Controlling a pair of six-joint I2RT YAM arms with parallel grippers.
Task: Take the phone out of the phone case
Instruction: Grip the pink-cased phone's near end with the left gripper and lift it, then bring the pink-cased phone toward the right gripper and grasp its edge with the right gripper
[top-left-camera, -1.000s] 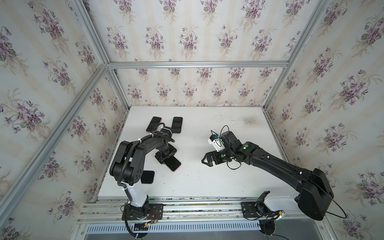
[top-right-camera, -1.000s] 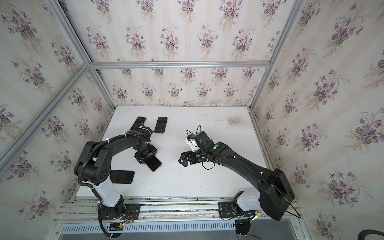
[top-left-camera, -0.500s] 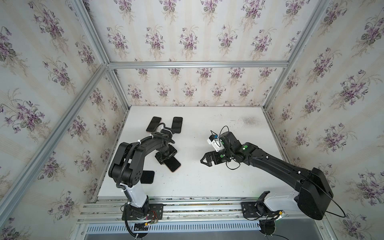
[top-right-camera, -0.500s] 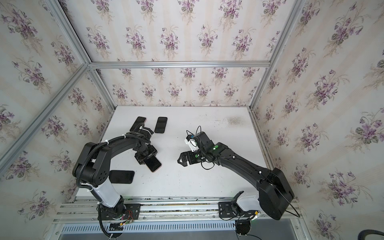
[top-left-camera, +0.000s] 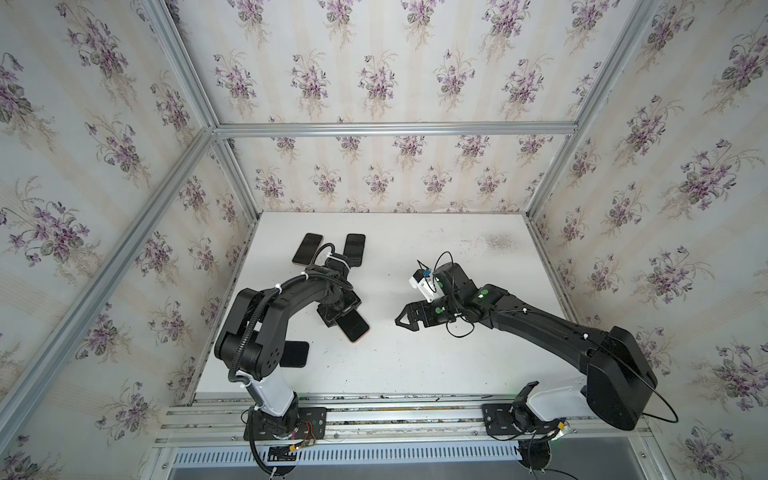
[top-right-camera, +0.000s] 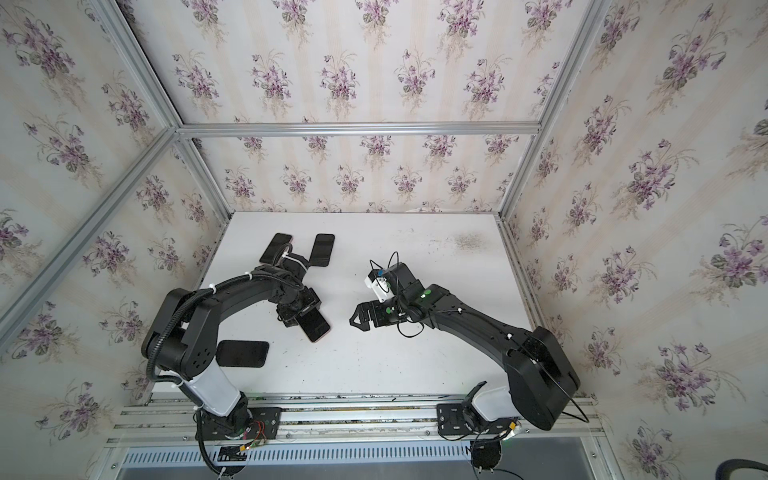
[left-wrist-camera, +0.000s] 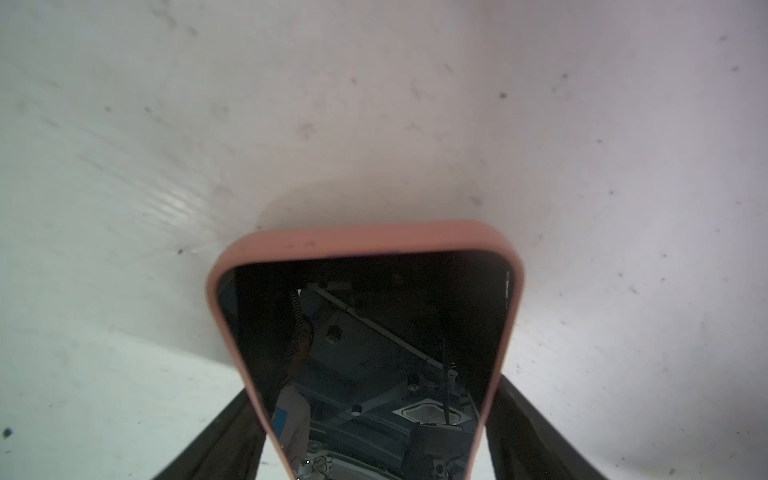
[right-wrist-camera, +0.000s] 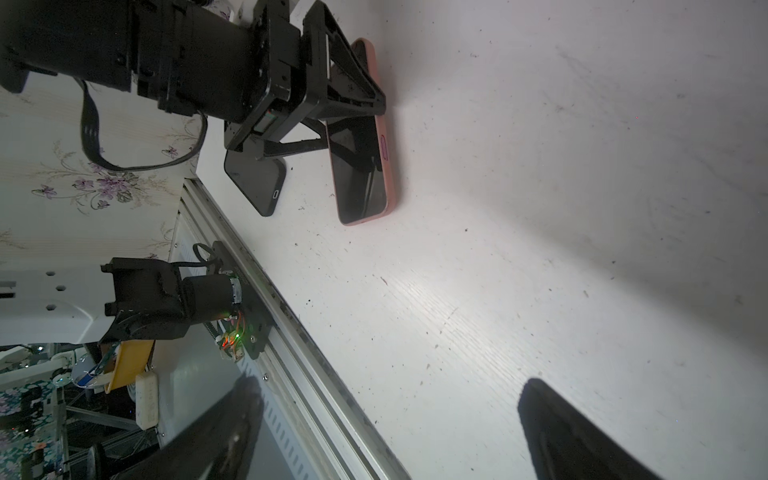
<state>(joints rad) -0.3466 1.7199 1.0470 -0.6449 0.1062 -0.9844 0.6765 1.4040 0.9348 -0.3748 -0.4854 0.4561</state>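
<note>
The phone (top-left-camera: 355, 328) (top-right-camera: 314, 326) lies screen up in a pink phone case (left-wrist-camera: 365, 239) on the white table, left of centre. My left gripper (top-left-camera: 338, 311) (top-right-camera: 297, 313) (left-wrist-camera: 374, 386) stands over its far end, jaws shut on the case's long sides. Both black fingers (left-wrist-camera: 232, 428) press against the pink edges. The right wrist view shows the same grip on the phone case (right-wrist-camera: 387, 166). My right gripper (top-left-camera: 405, 320) (top-right-camera: 357, 318) (right-wrist-camera: 390, 390) hangs open and empty to the right of the phone, pointing at it across a short gap.
Two black phones (top-left-camera: 307, 248) (top-left-camera: 354, 248) lie at the back left behind the left arm. Another black phone (top-left-camera: 295, 354) (top-right-camera: 243, 354) (right-wrist-camera: 257, 183) lies near the front left edge. Aluminium rails (top-left-camera: 395, 409) run along the table's front.
The right gripper has crept slightly left toward the phone. The left gripper and the phone have moved slightly right together.
</note>
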